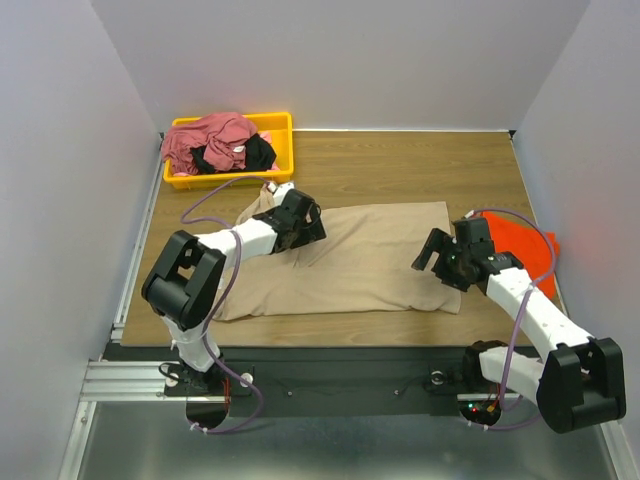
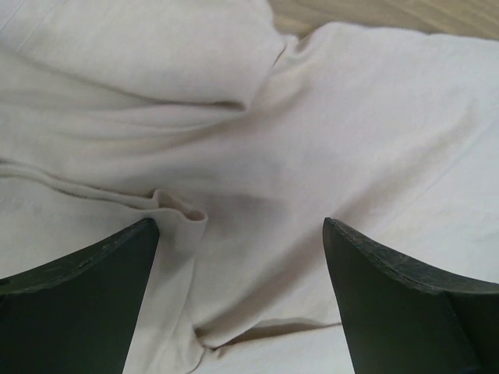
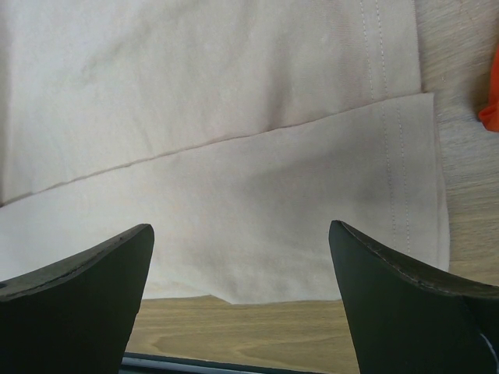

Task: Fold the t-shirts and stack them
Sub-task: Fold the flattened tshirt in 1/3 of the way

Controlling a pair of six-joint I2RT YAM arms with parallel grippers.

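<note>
We see the tan tee (image 1: 365, 258) spread flat across the middle of the table (image 1: 400, 165), long side running left to right, with a bunched bit at its far-left corner near the bin (image 1: 283, 122). In the right wrist view the tan tee (image 3: 234, 101) shows a doubled layer, with a straight edge crossing the cloth. Its stitched hem sits at the right, and bare wood shows just below the near edge. In the left wrist view the tan tee (image 2: 312, 132) is rumpled, with soft folds and a small tuck of cloth by the left finger.

The orange tee (image 1: 525, 245) lies at the right table edge, just beside the tan one. A sliver of it (image 3: 491, 101) shows at the right wrist view's border. The rose tee (image 1: 205, 140) and black tee (image 1: 258, 152) are heaped together in the yellow bin at the far-left corner.

The left gripper (image 1: 308, 226) is over the left part of the tan tee, fingers spread apart (image 2: 240, 226), nothing between them. The right gripper (image 1: 432, 258) is over the tee's near-right corner, fingers also spread wide (image 3: 240, 226) and holding nothing. Both sit low over the cloth; we can't tell if the tips touch it.
</note>
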